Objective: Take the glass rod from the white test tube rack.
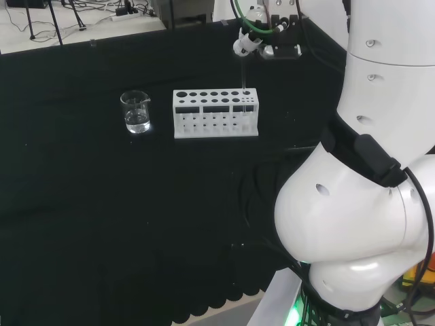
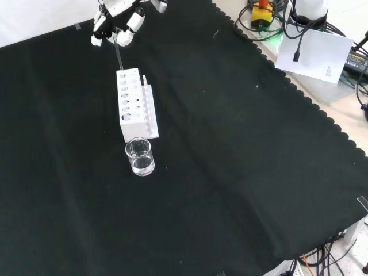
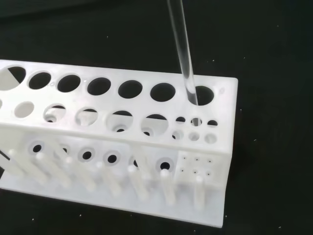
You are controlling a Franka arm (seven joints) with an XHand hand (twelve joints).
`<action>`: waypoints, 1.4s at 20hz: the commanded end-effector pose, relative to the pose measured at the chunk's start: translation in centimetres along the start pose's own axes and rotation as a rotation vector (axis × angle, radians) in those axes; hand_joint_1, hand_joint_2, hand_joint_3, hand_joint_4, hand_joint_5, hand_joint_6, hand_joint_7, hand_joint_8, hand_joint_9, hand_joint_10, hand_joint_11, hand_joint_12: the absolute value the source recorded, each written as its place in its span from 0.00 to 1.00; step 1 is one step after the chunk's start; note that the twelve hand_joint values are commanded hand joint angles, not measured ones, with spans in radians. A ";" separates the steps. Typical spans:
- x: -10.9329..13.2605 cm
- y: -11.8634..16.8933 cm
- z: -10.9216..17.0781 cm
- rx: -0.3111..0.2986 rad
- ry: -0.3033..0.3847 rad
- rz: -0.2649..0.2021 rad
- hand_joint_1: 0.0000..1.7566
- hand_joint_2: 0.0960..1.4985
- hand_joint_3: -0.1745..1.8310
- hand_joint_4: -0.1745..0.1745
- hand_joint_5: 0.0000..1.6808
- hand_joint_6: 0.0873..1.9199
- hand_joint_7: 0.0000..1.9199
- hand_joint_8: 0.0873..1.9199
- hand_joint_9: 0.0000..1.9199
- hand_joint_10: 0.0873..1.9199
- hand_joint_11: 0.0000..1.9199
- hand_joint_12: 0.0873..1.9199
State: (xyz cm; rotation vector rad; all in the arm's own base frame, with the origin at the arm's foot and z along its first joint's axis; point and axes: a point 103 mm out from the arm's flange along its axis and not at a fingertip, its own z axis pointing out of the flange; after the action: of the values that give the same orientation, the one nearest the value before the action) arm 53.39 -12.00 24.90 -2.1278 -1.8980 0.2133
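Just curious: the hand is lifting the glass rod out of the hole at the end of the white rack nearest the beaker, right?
Not quite. The hand holds the glass rod in the end hole of the white rack farthest from the beaker, as the front view shows.

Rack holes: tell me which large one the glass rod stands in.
The end hole of the white test tube rack, back row, beside the cluster of tiny holes; the glass rod enters it. The other large holes look empty.

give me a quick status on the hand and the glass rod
Hand shut on glass rod above the rack's end. Rod's lower tip still in end hole of white rack. Beaker stands apart, nothing blocking.
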 end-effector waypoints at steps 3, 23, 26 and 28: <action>1.1 -0.5 0.1 0.010 -0.018 -0.010 0.42 0.82 0.00 0.00 0.20 0.25 0.48 0.56 0.58 0.60 0.29 0.69; 2.4 -0.1 1.2 -0.044 -0.031 0.003 0.67 0.79 0.01 0.00 0.50 0.54 0.55 0.67 0.81 0.59 0.74 0.51; 2.6 -0.2 0.9 -0.093 -0.046 0.006 0.71 0.80 0.00 0.00 0.54 0.55 0.51 0.60 0.81 0.60 0.72 0.48; 3.0 -0.6 0.3 -0.152 -0.062 0.002 0.72 0.78 0.00 0.00 0.57 0.52 0.52 0.56 0.80 0.59 0.69 0.49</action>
State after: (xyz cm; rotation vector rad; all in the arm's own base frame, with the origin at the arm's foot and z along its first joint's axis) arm 53.22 -9.62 23.93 -2.1693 -1.9343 0.2030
